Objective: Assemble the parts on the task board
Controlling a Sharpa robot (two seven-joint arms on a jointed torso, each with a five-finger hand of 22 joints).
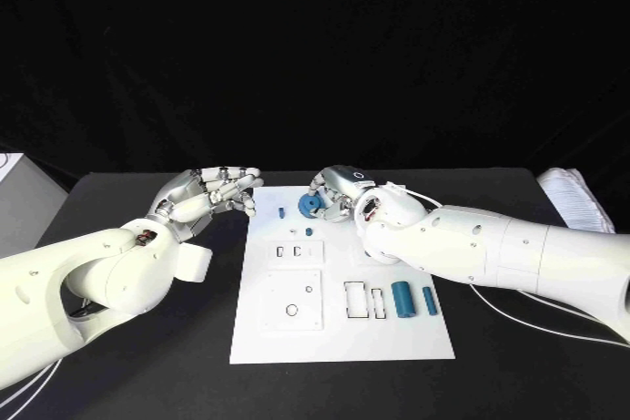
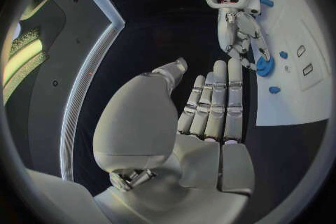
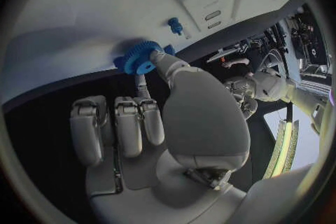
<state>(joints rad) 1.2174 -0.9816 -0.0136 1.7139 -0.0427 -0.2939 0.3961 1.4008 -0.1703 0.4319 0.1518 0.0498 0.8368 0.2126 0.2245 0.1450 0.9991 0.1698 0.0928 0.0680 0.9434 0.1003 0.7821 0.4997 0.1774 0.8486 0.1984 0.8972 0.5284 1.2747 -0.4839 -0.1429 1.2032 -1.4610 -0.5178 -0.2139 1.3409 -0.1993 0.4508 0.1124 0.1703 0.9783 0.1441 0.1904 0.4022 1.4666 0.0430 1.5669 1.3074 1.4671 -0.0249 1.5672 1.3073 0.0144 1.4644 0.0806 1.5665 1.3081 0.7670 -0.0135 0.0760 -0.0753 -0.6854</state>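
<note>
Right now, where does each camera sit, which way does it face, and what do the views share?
Head view: on the head, looking down at the task board; both arms enter.
Left wrist view: behind the left hand, facing across the board's far end.
Right wrist view: behind the right hand, facing the blue gear it pinches.
Shared: all three show the gear and right hand; the left hand holds nothing.

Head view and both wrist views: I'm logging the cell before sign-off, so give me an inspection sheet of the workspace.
Surface: black table.
Job's things: white board; blue gear at its far end; two blue cylinders near its right edge; small blue pegs.
Clutter: white pile far right.
Hands: left hand open beside board; right hand holds gear.
Cables: white cable under right arm.
Surroundings: black backdrop.
</note>
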